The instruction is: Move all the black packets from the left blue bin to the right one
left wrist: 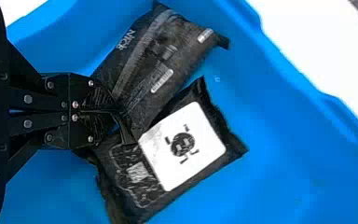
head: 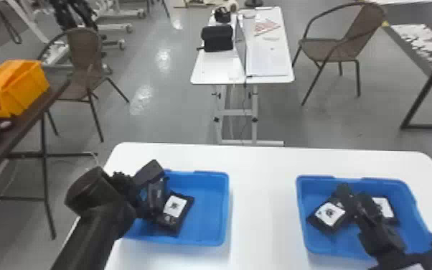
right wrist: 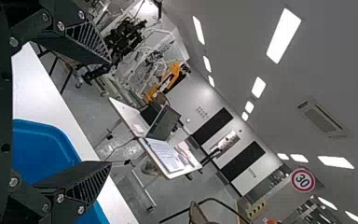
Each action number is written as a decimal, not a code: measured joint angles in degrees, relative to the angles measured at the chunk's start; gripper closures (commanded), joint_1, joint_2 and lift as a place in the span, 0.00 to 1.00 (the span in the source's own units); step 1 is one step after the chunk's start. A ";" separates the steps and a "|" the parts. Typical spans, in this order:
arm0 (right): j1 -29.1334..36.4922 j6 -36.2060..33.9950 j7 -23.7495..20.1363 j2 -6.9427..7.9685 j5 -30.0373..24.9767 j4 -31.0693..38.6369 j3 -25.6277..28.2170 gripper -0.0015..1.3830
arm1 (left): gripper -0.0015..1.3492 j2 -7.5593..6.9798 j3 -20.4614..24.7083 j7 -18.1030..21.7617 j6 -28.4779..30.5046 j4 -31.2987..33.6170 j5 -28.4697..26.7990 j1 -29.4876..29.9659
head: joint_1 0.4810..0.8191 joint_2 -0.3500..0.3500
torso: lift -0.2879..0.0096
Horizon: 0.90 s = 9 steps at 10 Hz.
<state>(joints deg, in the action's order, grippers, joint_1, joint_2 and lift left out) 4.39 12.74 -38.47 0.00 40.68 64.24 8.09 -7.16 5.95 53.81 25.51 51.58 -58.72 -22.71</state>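
At the far left stands a dark table (head: 7,138) with an orange container (head: 27,86) on it; a brown chair (head: 84,54) is beside it. On the white surface (head: 262,201), toward its left edge, sits the left blue bin (head: 210,215). The left gripper (head: 160,207) is inside it, among the task's packets. The left wrist view shows its fingers (left wrist: 92,95) closed; whether they pinch a packet cannot be told. A black packet (left wrist: 151,70) lies against them, touching or nearly touching a white-labelled packet (left wrist: 182,144).

Beyond the far edge of the surface stands a white table (head: 215,70) carrying a laptop (right wrist: 165,122). Toward the surface's right edge is the right blue bin (head: 312,240). It holds a labelled packet on its left (head: 328,215) and another labelled packet (head: 387,210) on its right. The right gripper (head: 356,198) is above this bin, fingers (right wrist: 91,186) open and apart.
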 measured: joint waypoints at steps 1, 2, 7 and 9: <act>0.07 0.00 -0.03 0.00 0.02 -0.05 0.00 0.20 | 0.90 0.02 0.22 0.14 -0.59 3.36 2.16 1.30 | 0.63 0.65 | 0.97; 0.16 -0.10 -0.03 0.00 0.02 -0.09 0.00 0.20 | 0.90 0.50 0.14 0.51 -1.14 7.50 4.62 2.77 | 0.63 0.62 | 0.97; 0.15 -0.44 -0.11 0.00 -0.07 -0.25 -0.17 0.20 | 0.90 3.52 1.77 6.79 -2.23 21.47 13.21 10.59 | 0.63 0.52 | 0.97; 0.17 -0.54 -0.12 0.00 0.01 -0.26 -0.21 0.20 | 0.89 4.23 0.85 7.17 -0.83 24.76 17.26 11.38 | 0.63 0.48 | 0.97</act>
<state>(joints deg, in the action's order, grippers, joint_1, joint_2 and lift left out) 4.56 12.20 -38.59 0.00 40.68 63.98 7.88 -2.93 6.80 60.98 24.68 76.34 -41.46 -11.33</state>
